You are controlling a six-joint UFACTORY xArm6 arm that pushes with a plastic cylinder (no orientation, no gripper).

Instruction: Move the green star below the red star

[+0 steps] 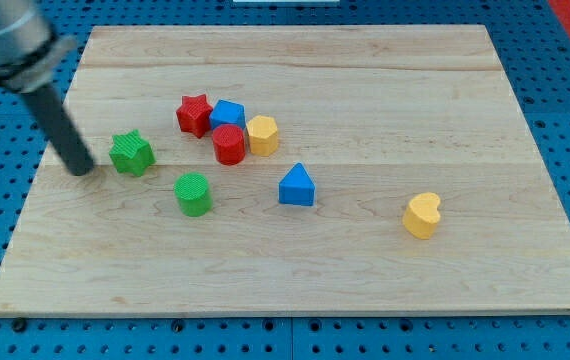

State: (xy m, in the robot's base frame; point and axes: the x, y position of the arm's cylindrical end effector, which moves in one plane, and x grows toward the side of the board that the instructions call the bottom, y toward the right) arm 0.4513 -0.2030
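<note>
The green star (131, 153) lies on the wooden board at the view's left. The red star (194, 114) lies up and to the right of it, at the left end of a small cluster. My tip (83, 168) is moving just over the board just left of the green star, a small gap away. The dark rod slants up to the view's top left corner.
A blue block (228, 114), a red cylinder (229, 145) and a yellow block (262, 134) crowd the red star's right. A green cylinder (193, 194) lies below the cluster. A blue triangle (297, 187) and a yellow heart (422, 215) lie further right. The board (365, 290) sits on blue pegboard.
</note>
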